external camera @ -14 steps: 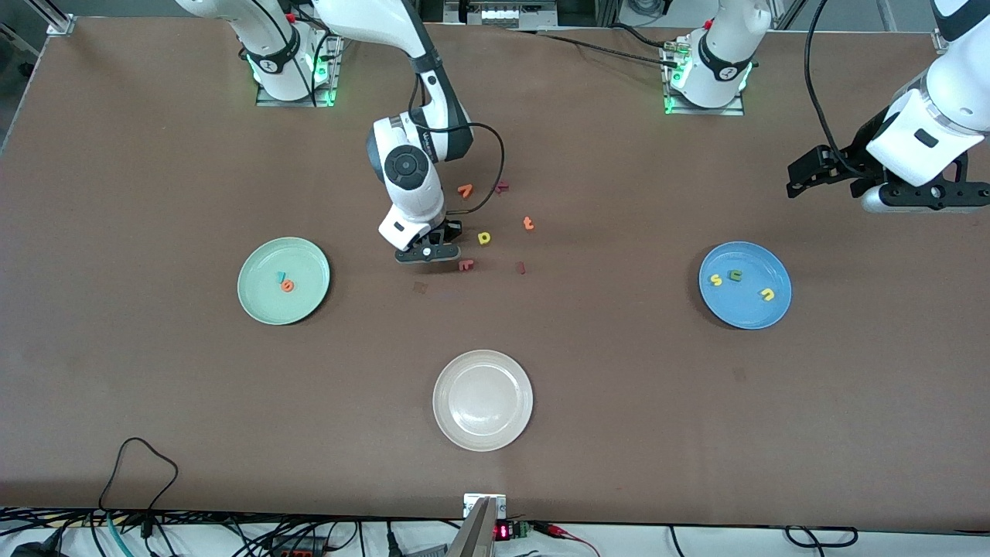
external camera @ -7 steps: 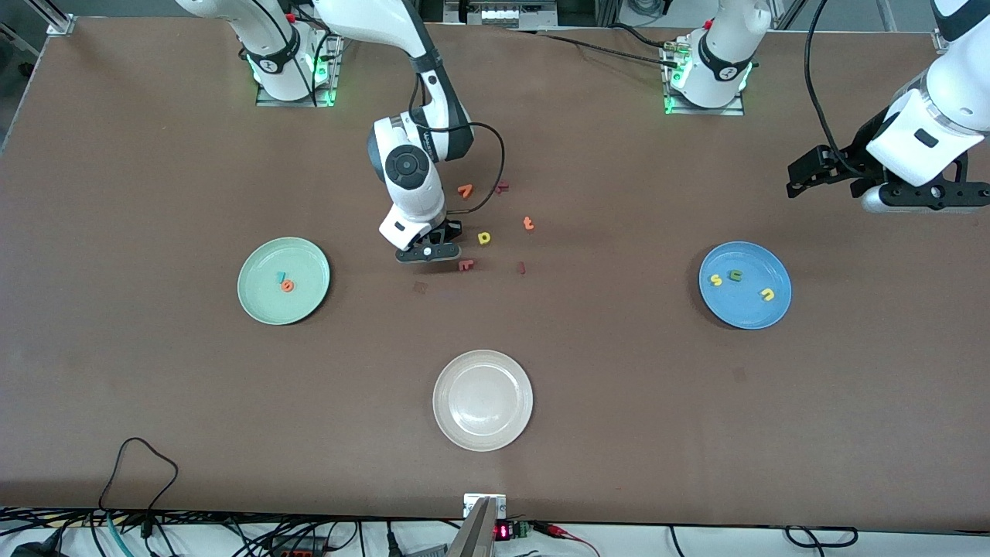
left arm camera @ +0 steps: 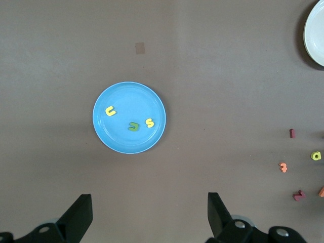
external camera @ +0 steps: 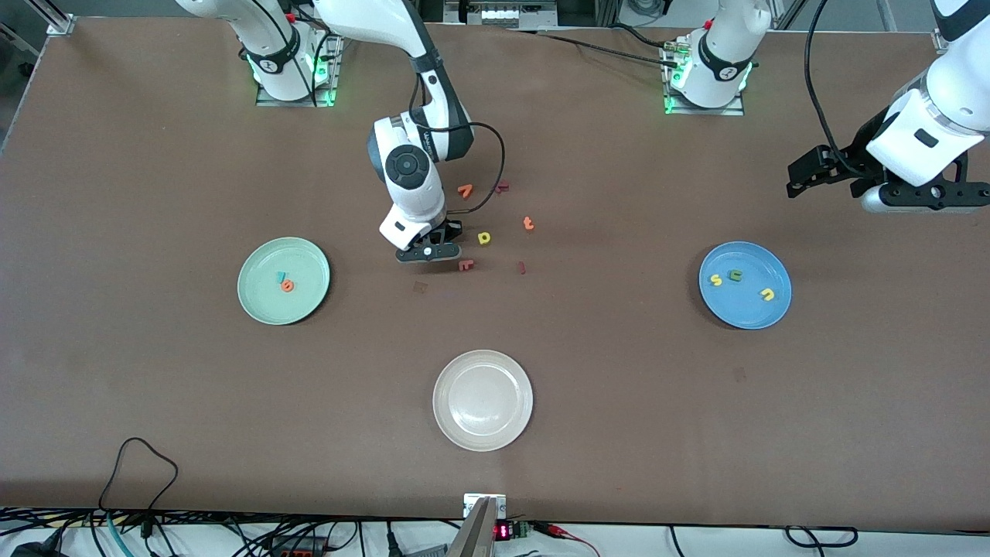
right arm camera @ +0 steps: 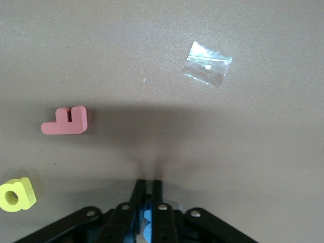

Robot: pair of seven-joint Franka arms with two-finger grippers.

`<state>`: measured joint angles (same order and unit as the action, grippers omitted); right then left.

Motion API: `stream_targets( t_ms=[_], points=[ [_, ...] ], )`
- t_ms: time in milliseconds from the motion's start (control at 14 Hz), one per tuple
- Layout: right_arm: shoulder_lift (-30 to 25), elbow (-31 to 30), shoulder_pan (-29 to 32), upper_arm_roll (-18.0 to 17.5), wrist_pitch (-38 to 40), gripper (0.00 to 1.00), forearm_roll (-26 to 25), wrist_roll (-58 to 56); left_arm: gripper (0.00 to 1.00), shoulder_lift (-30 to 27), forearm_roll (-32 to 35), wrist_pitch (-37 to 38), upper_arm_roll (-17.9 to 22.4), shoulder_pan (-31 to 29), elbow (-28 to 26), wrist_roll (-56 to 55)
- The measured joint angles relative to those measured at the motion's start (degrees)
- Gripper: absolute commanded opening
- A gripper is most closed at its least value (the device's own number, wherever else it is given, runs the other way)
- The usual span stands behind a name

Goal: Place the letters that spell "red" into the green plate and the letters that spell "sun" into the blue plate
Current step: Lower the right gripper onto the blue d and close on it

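Note:
The green plate [external camera: 263, 298] toward the right arm's end holds a teal "r" [external camera: 281, 275] and an orange "e" [external camera: 288, 286]. My right gripper [external camera: 428, 253] stands low over the table beside the loose letters. It is shut on the blue "d" [right arm camera: 148, 220], a sliver of blue between its fingers [right arm camera: 158, 190]. The blue plate [external camera: 746, 313] carries a yellow "s" [external camera: 716, 280], a dark green "n" [external camera: 735, 275] and a yellow "u" [external camera: 767, 294]. My left gripper [external camera: 797, 182] waits open and empty in the air by the blue plate [left arm camera: 129, 98].
A cream-white plate [external camera: 483, 433] lies nearest the front camera. Loose letters lie mid-table: a yellow one [external camera: 484, 237], an orange "t" [external camera: 527, 223], another orange one [external camera: 465, 190] and dark red ones [external camera: 465, 264]. A scrap of clear tape [right arm camera: 207, 64] sticks to the table.

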<state>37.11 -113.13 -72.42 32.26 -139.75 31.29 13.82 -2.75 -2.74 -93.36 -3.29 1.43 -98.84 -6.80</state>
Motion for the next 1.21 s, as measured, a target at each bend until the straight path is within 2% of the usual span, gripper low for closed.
stream_targets(
  t_ms=[286,714,1214],
  points=[
    [0.0,0.0,-0.1,0.0,0.6,0.40,0.0,0.0,1.00,0.0,0.0,0.0,0.0,0.0,0.0,0.0],
    [-0.3,0.6,-1.0,0.2,6.4,0.39,0.0,0.0,1.00,0.0,0.0,0.0,0.0,0.0,0.0,0.0],
    [-0.3,0.6,-1.3,0.4,7.0,0.38,0.0,0.0,1.00,0.0,0.0,0.0,0.1,0.0,0.0,0.0]
  ],
)
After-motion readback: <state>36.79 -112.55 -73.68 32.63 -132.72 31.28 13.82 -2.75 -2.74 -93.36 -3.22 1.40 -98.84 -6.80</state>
